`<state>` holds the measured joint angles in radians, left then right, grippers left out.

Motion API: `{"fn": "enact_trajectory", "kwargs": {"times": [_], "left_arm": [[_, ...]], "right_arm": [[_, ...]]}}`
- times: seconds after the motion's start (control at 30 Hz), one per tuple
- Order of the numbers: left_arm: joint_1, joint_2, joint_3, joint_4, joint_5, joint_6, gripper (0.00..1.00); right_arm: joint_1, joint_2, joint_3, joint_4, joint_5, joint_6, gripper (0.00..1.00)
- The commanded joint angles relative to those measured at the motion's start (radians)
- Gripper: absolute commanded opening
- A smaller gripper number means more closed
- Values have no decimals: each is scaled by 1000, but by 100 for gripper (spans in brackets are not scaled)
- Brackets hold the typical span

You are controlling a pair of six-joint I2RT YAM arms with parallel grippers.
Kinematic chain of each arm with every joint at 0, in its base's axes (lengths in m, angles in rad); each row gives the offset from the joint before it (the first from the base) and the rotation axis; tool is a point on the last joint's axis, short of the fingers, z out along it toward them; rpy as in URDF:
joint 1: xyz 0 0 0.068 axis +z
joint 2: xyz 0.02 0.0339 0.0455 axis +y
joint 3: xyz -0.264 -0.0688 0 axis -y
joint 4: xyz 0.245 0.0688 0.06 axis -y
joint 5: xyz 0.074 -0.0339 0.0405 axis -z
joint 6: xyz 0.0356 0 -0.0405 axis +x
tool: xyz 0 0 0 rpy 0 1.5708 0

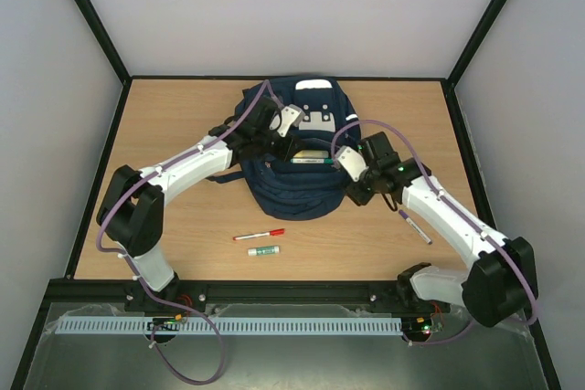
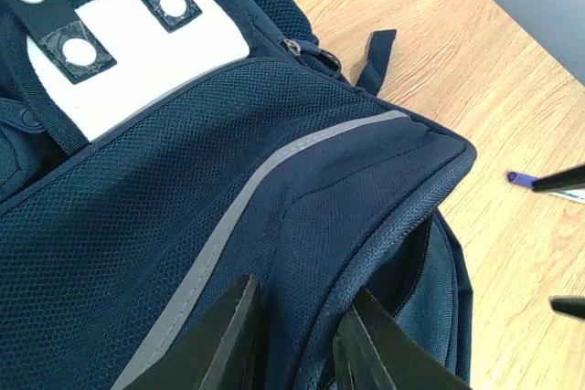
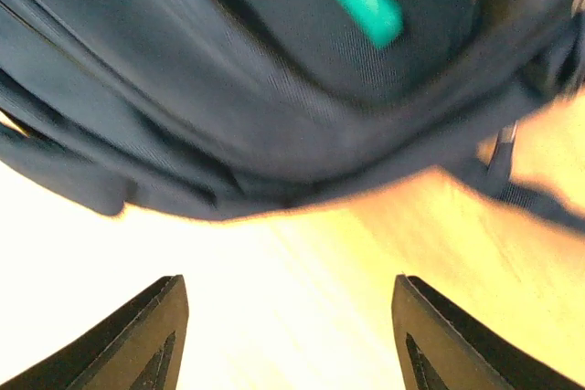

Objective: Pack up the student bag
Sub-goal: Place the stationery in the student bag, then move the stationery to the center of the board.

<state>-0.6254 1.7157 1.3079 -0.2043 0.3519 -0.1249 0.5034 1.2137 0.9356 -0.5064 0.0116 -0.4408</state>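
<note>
with the left hand (image 2: 306, 303) pinched on the large navy-blue fabric backpack (image 1: 283, 194), hold its mouth wide while the open, empty right hand (image 3: 288, 285) fetches the slim purple-tipped pen (image 1: 416, 227).

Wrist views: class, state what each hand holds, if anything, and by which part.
The left hand pinches the student bag by the fabric edge beside its opening. The right hand is open and holds nothing.
</note>
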Motion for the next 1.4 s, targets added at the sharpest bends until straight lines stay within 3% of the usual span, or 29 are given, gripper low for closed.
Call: {"fn": "enact_trajectory", "kwargs": {"times": [0.0, 0.4, 0.43, 0.47, 0.7, 0.9, 1.1, 1.27, 1.37], "left_arm": [[-3, -44, 24, 45, 39, -26, 24], [-2, -47, 28, 38, 51, -30, 25], [-2, -48, 28, 35, 52, -29, 25], [-2, -49, 29, 34, 52, -29, 25], [-2, -54, 27, 40, 61, -32, 25], [-2, -58, 26, 42, 64, -33, 25], [-2, -53, 25, 46, 76, -39, 25], [-2, -49, 27, 46, 74, -38, 25], [-2, -46, 25, 46, 71, -36, 25]], "right_arm": [[-130, 44, -81, -153, -54, 26, 62], [-510, 218, -71, -230, -138, -60, 67], [-518, 217, -66, -234, -125, -48, 88], [-521, 212, -55, -243, -114, -42, 99], [-521, 97, 53, -261, -39, -45, 99], [-542, 11, -11, -273, -21, -180, 100], [-584, 56, -10, -283, 7, -228, 99], [-585, 170, 13, -392, 27, -218, 99], [-586, 141, -41, -358, 59, -238, 99]]}}
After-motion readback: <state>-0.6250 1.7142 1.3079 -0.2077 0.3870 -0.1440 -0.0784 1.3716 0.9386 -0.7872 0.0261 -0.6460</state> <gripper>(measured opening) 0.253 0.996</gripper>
